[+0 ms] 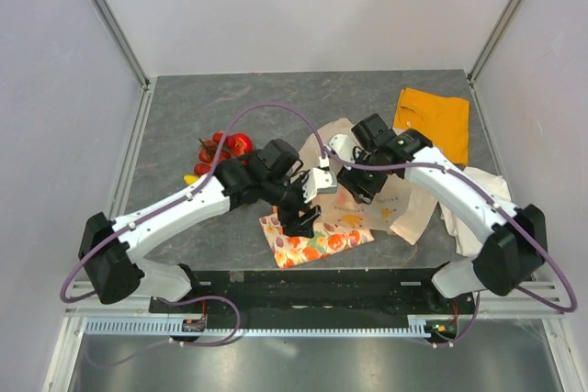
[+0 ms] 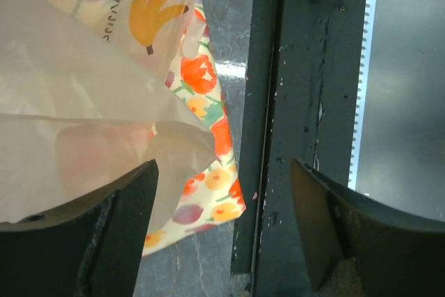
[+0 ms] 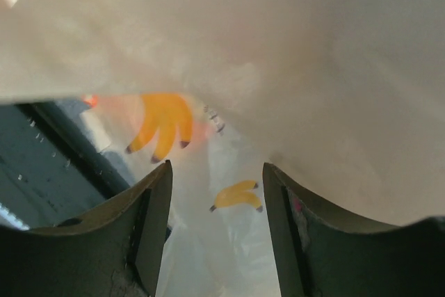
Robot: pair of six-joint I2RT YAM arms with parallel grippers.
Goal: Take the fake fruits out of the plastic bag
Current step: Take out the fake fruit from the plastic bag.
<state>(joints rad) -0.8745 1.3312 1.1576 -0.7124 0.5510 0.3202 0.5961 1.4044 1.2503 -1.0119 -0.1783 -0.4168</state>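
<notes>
The plastic bag lies crumpled at mid-table, cream with banana prints. It also shows in the left wrist view and fills the right wrist view. My left gripper is open and empty, with the bag's edge beside its left finger. My right gripper is open, close against the bag film. A red grape bunch, a red apple and a small yellow fruit lie on the table to the left of the bag. I see no fruit inside the bag.
A flat fruit-patterned cloth lies under the left gripper near the table's front edge. An orange cloth lies at the back right and a white cloth under the right arm. The black base rail runs along the front.
</notes>
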